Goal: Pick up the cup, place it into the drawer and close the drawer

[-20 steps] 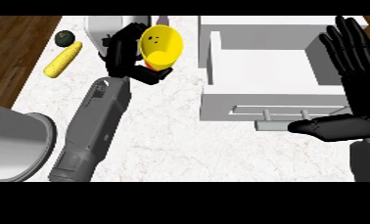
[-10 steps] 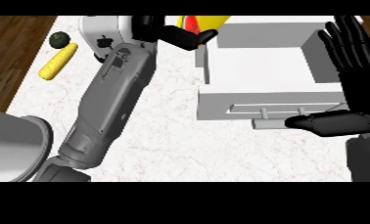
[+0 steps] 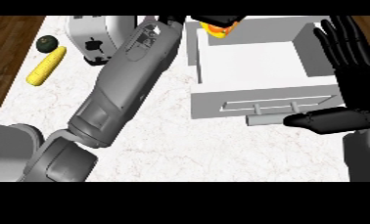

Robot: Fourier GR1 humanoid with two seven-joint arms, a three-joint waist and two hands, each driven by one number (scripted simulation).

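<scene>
Upper centre of frame: left hand (image 3: 217, 19) curled round the cup (image 3: 217, 30), holding it above the back edge of the open drawer (image 3: 260, 96); the fingers hide most of the cup. Judgement: pick-up done, placing in progress, cup not yet set down inside, drawer not yet closed. Right hand (image 3: 347, 52) rests spread at the right edge, fingers up, just beside the drawer.

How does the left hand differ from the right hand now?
The left hand is curled round the yellow cup; the right hand is open, holding nothing. The left hand is at the far left corner of the drawer; the right hand rests at the view's right edge. Both are black.
</scene>
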